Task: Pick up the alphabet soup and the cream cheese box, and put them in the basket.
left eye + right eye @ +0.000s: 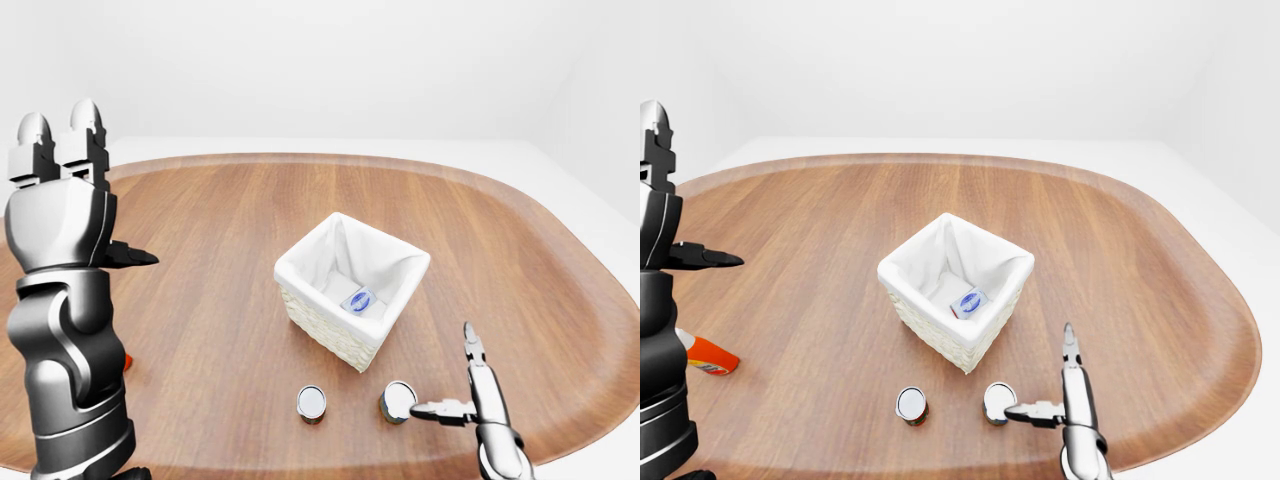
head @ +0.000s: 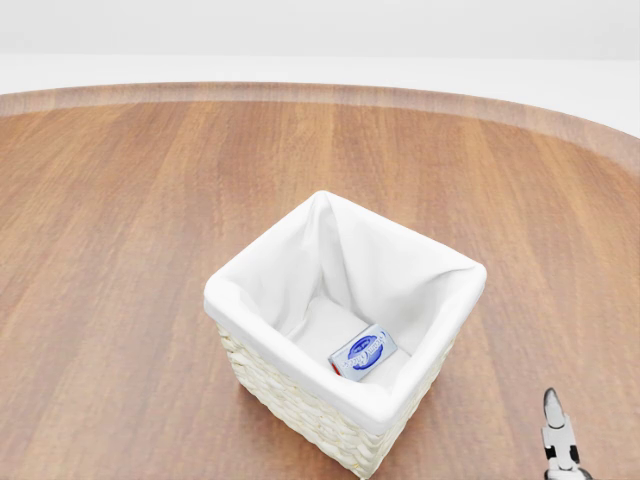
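With cream cheese box inside basket, right hand, fingers spread, nears 1 of 2 cans below basket; wrong can or knock-over risk.

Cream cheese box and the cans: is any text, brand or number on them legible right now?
cream cheese box, in the basket: blue oval logo with white lettering, too blurred to read.
two cans: only plain lids show, no text legible.
orange container at the right-eye view's left edge: no lettering readable.
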Motion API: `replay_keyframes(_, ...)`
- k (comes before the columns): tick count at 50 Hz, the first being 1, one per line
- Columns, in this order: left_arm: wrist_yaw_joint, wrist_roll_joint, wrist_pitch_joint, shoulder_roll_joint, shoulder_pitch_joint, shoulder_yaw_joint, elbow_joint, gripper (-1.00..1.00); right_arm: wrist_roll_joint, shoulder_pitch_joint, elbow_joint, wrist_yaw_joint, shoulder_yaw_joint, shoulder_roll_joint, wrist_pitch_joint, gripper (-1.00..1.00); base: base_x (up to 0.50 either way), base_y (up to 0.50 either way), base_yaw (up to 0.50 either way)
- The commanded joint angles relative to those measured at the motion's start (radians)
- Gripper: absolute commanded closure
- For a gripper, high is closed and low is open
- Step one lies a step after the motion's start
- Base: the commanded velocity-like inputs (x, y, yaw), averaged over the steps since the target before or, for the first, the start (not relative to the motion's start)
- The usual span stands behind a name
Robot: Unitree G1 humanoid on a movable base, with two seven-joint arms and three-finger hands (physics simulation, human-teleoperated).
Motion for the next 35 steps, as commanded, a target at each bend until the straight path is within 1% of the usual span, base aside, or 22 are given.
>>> replay_keyframes(1,0.009,-0.004,0.000,-0.005,0.006,-0.001,-0.014,-1.00,-0.070,-0.004,-0.007,-0.039,0.068,-0.018,0.000,-1.00,0.00,0.00,0.00)
replay_keyframes(11,0.006,-0.004,0.000,-0.005,0.007,0.000,-0.021,-1.00,-0.151,0.001,0.013,-0.092,0.117,-0.039,0.000,-1.00,0.00,0.00,0.00)
replay_keyframes(14,0.009,-0.006,0.000,-0.006,0.007,0.001,-0.019,-1.00,-0.156,0.016,-0.005,-0.088,0.137,-0.046,0.000,-1.00,0.00,0.00,0.00)
replay_keyframes(20,0.014,-0.009,0.000,-0.005,0.005,-0.001,-0.013,-1.00,-0.164,0.030,0.000,-0.083,0.148,-0.060,0.000,-1.00,0.00,0.00,0.00)
replay_keyframes(28,0.015,-0.010,0.000,-0.004,0.004,-0.001,-0.012,-1.00,-0.198,0.039,0.003,-0.076,0.167,-0.062,0.000,-1.00,0.00,0.00,0.00)
replay_keyframes(29,0.013,-0.009,0.000,-0.003,0.003,-0.002,-0.012,-1.00,-0.181,0.040,0.002,-0.064,0.176,-0.065,0.000,-1.00,0.00,0.00,0.00)
replay_keyframes(35,0.005,-0.004,0.000,-0.002,0.004,-0.002,-0.019,-1.00,-0.185,0.031,0.014,-0.069,0.182,-0.066,0.000,-1.00,0.00,0.00,0.00)
